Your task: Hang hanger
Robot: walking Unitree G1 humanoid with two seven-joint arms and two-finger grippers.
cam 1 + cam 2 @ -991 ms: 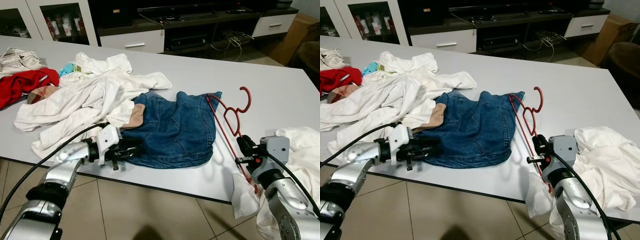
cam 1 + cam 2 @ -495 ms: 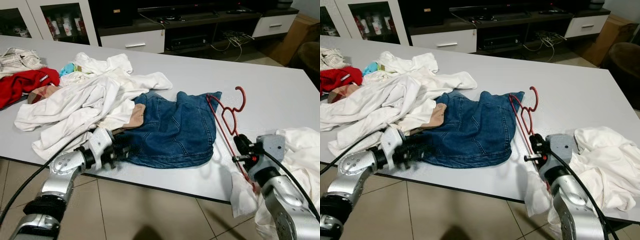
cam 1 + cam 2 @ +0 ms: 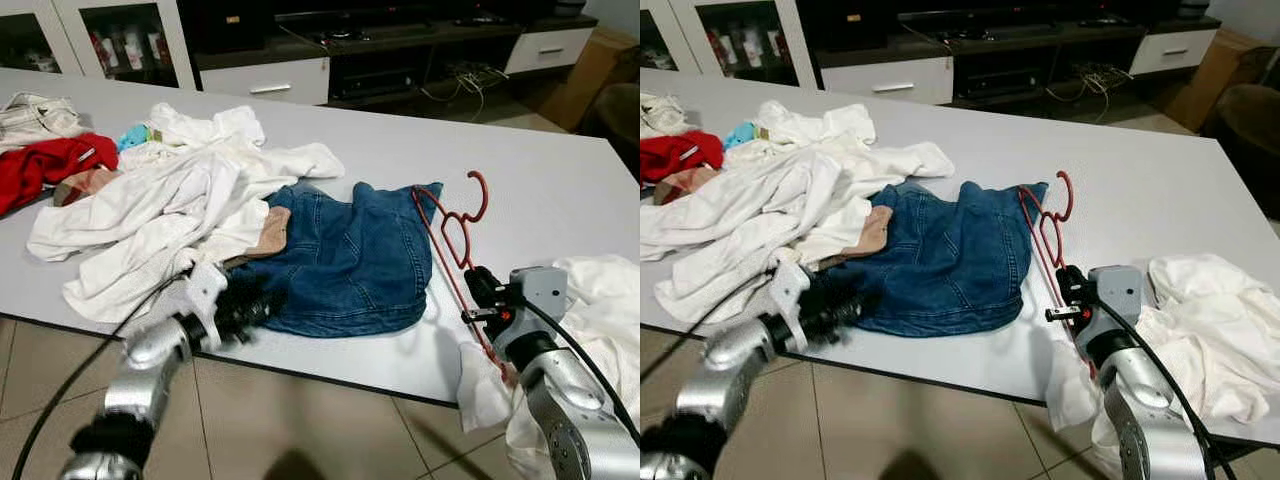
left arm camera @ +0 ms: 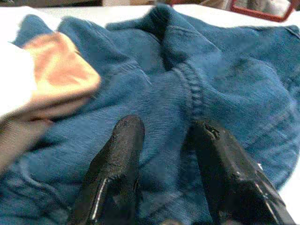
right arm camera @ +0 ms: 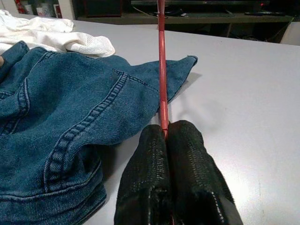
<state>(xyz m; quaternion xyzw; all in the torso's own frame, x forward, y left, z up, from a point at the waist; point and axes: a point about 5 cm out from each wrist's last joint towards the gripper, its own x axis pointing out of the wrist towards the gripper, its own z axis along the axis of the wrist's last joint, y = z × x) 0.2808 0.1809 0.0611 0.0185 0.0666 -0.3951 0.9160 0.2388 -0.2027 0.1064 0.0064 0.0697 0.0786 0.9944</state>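
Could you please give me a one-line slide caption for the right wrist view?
Right gripper shut on the red hanger beside the denim garment on the white table.

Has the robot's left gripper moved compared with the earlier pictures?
Yes. The left gripper has swung its wrist toward the table's near edge, fingers open over the blue denim garment.

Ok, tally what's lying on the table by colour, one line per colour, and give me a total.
Blue: 1, the denim garment
Light blue: 1, a small item poking out of the pile
Red: 2, the hanger held by the right gripper, and a red garment
White: 2 heaps, the big pile and the cloth at the right edge
Beige: 1, a garment at the far left
Tan: 1, a garment poking out of the pile onto the denim
Total: at least 8
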